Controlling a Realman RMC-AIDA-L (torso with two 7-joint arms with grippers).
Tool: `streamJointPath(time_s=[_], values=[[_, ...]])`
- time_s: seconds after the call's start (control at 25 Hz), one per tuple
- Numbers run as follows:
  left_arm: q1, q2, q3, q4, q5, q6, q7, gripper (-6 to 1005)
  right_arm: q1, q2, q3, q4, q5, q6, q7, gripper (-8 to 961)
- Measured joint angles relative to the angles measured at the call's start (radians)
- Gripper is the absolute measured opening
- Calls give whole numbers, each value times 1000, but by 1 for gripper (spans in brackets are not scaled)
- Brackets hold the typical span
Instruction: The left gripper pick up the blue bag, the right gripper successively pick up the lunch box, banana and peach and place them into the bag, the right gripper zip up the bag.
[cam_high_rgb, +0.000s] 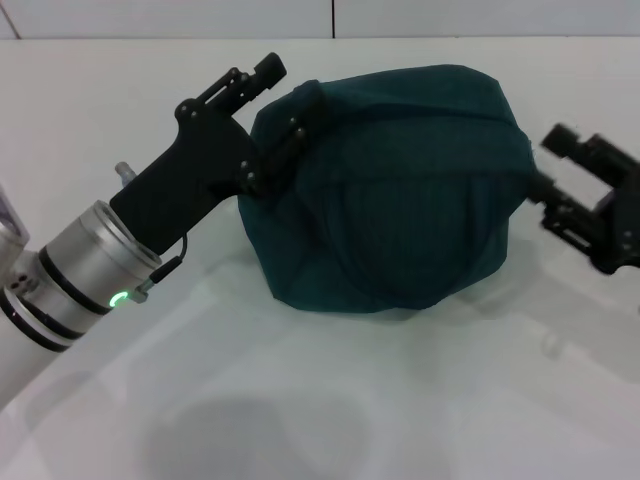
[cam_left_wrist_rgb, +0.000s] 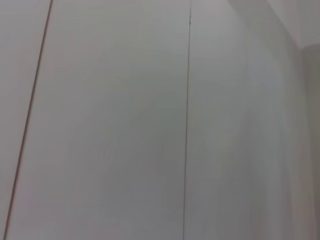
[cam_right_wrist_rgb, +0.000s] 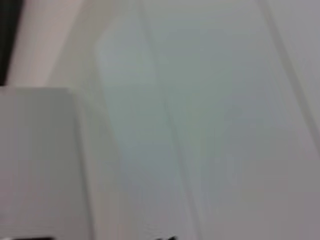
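Left tool (cam_high_rgb: 283, 125) angled up from lower left, open by the blue bag (cam_high_rgb: 400, 190) at its upper left edge. Bag bulges, closed, on the white tabletop (cam_high_rgb: 300, 400). Right tool (cam_high_rgb: 560, 185) spread wide at the bag's right end (wrist views show only blank surfaces).

We see the left gripper (cam_high_rgb: 285, 105) as a black metal claw with small screws, on a silver cylindrical wrist with black bands, a green light and a thin black cable. The right gripper (cam_high_rgb: 590, 200) looks like matching black metal, apparently screwed too.
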Motion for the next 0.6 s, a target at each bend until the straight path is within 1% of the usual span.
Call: streamJointPath(time_s=[0.12,0.28,0.48,0.6], values=[[17,-2,0,-2,0,-2,5,561,25,11,0,8,-33,3,-3,606],[51,-3,2,-1,0,2,32,562,30,25,-1,2,-38,0,-40,606],[96,-6,3,9,1,4,111,564,42,38,3,3,-39,4,-63,607],[101,-6,4,10,12,5,123,565,45,47,3,7,-39,7,-63,607]])
